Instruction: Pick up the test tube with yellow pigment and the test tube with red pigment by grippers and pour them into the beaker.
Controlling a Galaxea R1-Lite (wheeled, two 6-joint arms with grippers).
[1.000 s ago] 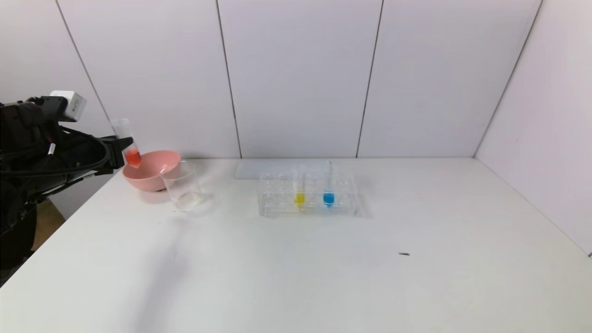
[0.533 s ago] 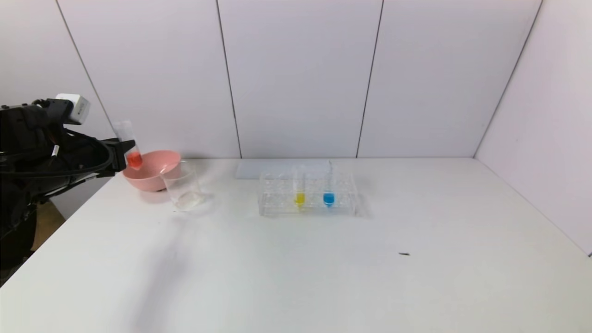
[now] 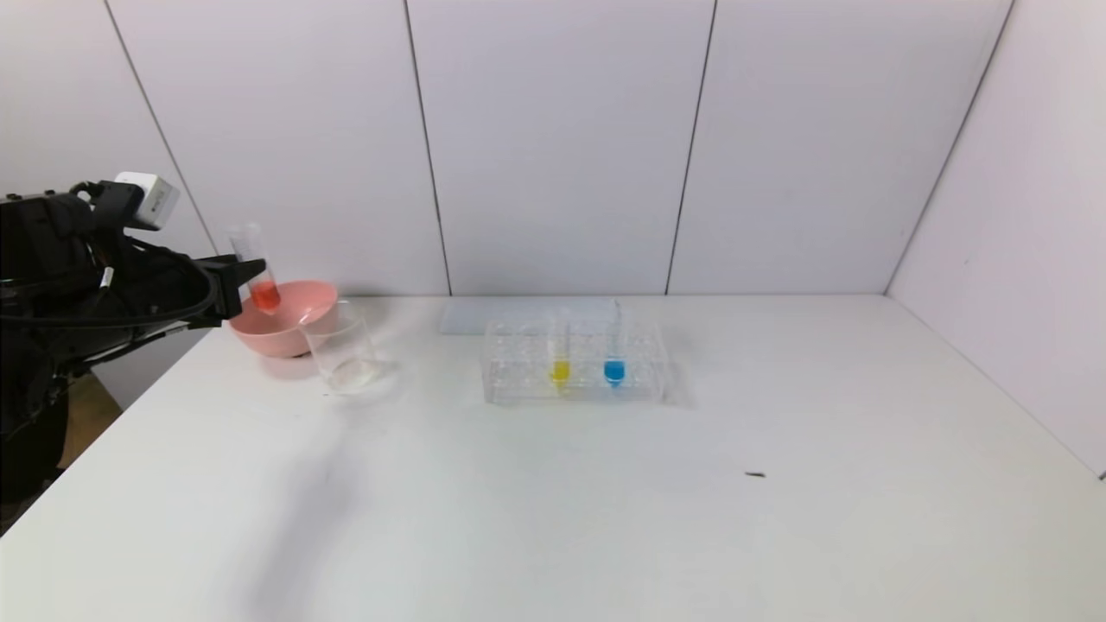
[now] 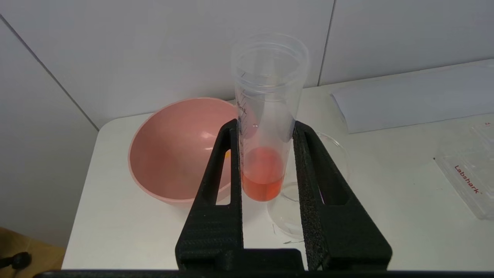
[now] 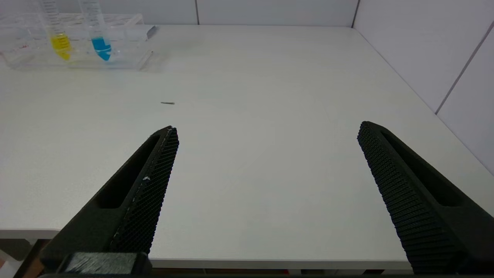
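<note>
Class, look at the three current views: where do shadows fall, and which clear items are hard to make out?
Head view: a soft shadow streaks the table in front of the beaker, whose clear wall nearly vanishes. Left wrist view: the left gripper holds the test tube with red pigment sharply. Right wrist view: the rack looks faint.

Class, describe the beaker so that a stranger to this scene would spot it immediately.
Look to the white table's far left corner, where a pink bowl sits. The beaker stands just beside it, nearer the tube rack. Unlike the opaque bowl, it is clear and cylindrical.
</note>
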